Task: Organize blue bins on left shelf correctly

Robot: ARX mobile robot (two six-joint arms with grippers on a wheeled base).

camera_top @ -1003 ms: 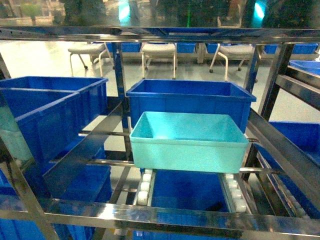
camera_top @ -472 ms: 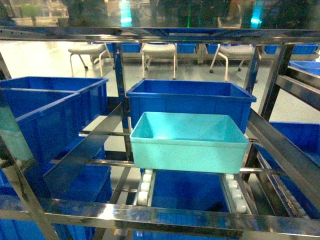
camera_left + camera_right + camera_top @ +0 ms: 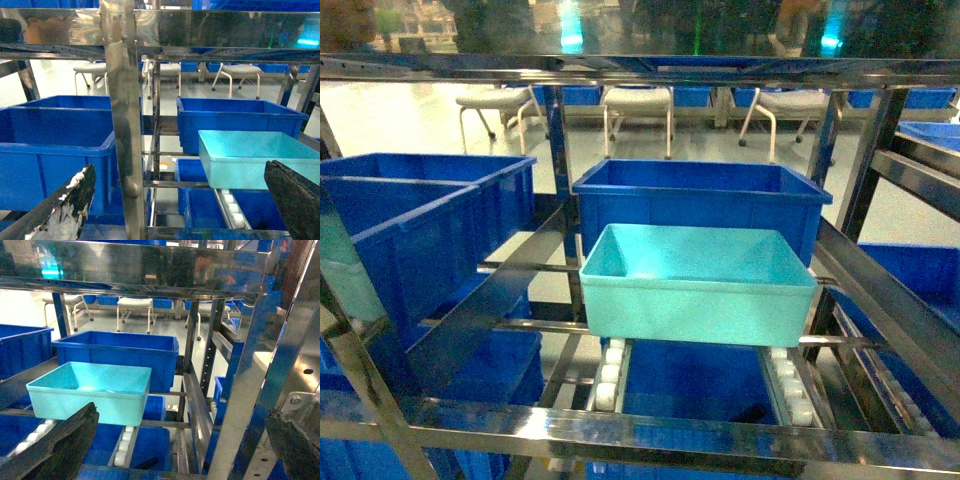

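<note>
Turquoise bin (image 3: 698,285) on the shelf's (image 3: 650,432) roller track.
A royal-blue bin (image 3: 700,200) touches behind it; steel rails cross in front. Both grippers (image 3: 175,210) (image 3: 185,450) stand apart, empty.

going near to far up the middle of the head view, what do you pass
front steel rail → white rollers → turquoise bin → royal-blue bin → white chairs

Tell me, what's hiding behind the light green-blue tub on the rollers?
A bigger royal-blue bin sits right behind the turquoise tub, on the same roller track. The tub covers that bin's lower front, so you can't see whether they touch.
</note>
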